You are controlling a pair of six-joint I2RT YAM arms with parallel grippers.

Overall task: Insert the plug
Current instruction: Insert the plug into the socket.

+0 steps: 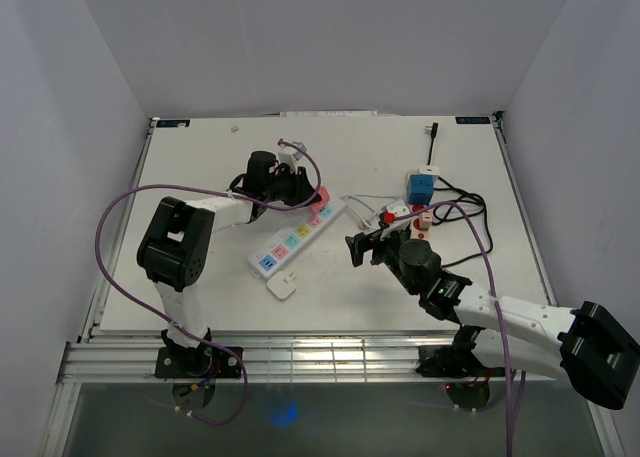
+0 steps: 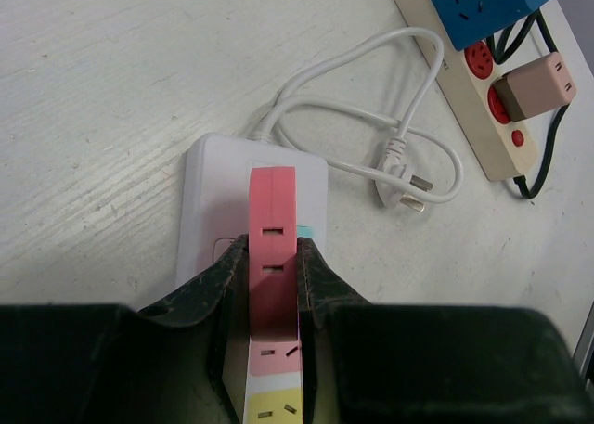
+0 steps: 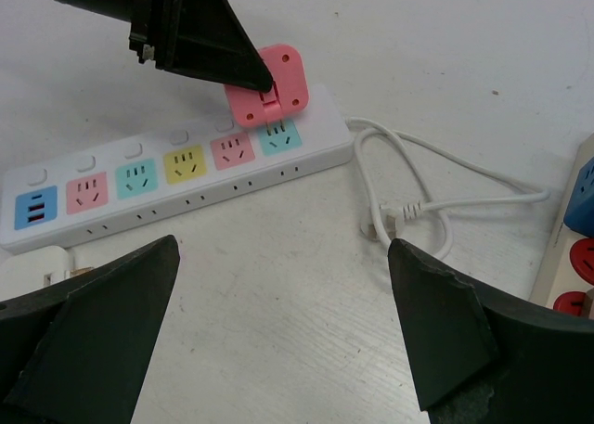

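The pink plug (image 3: 269, 95) sits at the far end of the white strip (image 3: 186, 178), just past the teal socket, and leans at a tilt with its lower edge on the strip. Whether its pins are in cannot be told. The left gripper (image 2: 272, 257) is clenched on the plug, one finger on each side, and reaches in from the strip's left in the top view. The strip lies slantwise in the middle of the table (image 1: 200, 297), with coloured sockets along its length and a white block (image 1: 283, 287) near its near end. A looped white cord (image 3: 408, 206) lies beside the strip's far end. The right gripper (image 3: 283, 248) hangs above bare table near the strip, fingers spread wide and holding nothing. Further right lies a second strip (image 2: 492, 136) carrying a blue adapter (image 2: 492, 2)
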